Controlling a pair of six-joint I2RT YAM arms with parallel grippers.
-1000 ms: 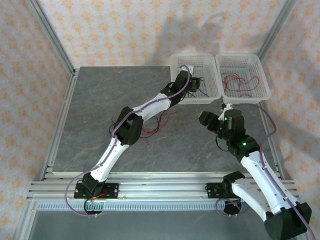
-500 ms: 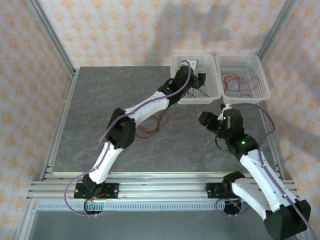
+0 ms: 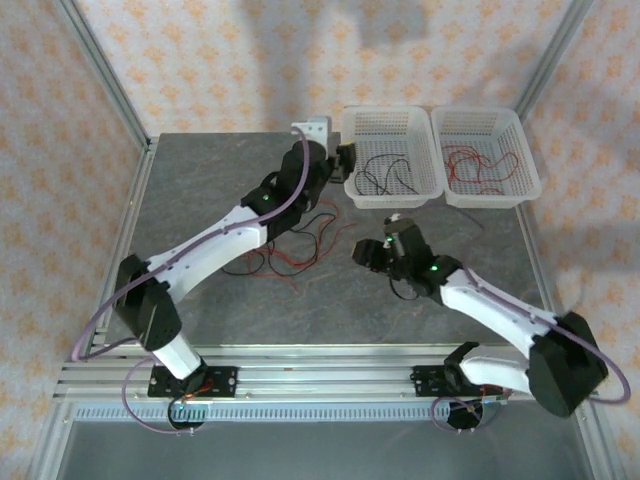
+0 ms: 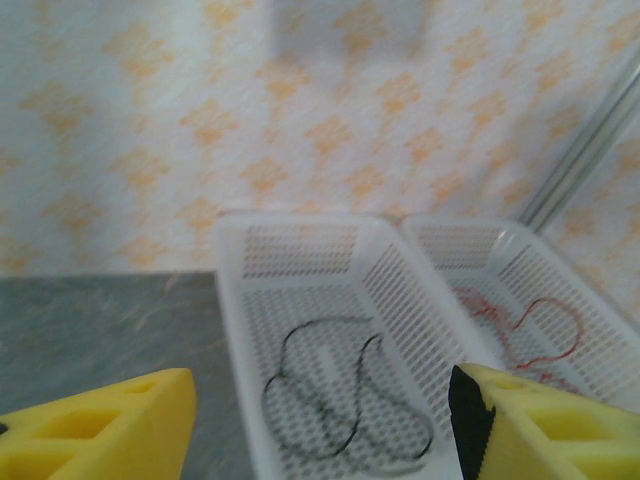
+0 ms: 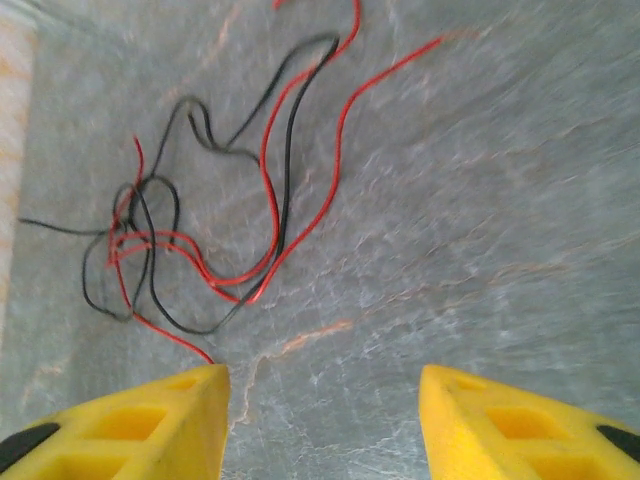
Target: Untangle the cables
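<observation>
Cables (image 3: 290, 245) in red and black lie in a loose tangle on the grey table (image 3: 190, 190), near its middle and partly beneath the left arm. The wrist view of the right arm shows the same clump (image 5: 190, 240): black loops crossing red ones at the left, with longer red and black strands trailing up and to the right over the stone-patterned surface.

The right gripper (image 3: 366, 252) hangs over bare table just right of the tangle and points towards it. From its own camera the gripper (image 5: 325, 420) has its yellow fingers (image 5: 130, 420) spread wide, with nothing between them. One red wire end lies close to the left fingertip, and whether the two touch cannot be told.

The left gripper (image 3: 345, 162) is at the far side of the table, just beside the outer wall of the left basket (image 3: 390, 113). Its wrist camera looks across both baskets, and the gripper (image 4: 320, 440) has its jaws far apart and empty.

Black wires (image 3: 385, 172) lie curled on the floor of the left basket. Red wires (image 3: 480, 160) lie in the right basket (image 3: 480, 113), which stands touching or nearly touching its neighbour along the back edge of the table.
</observation>
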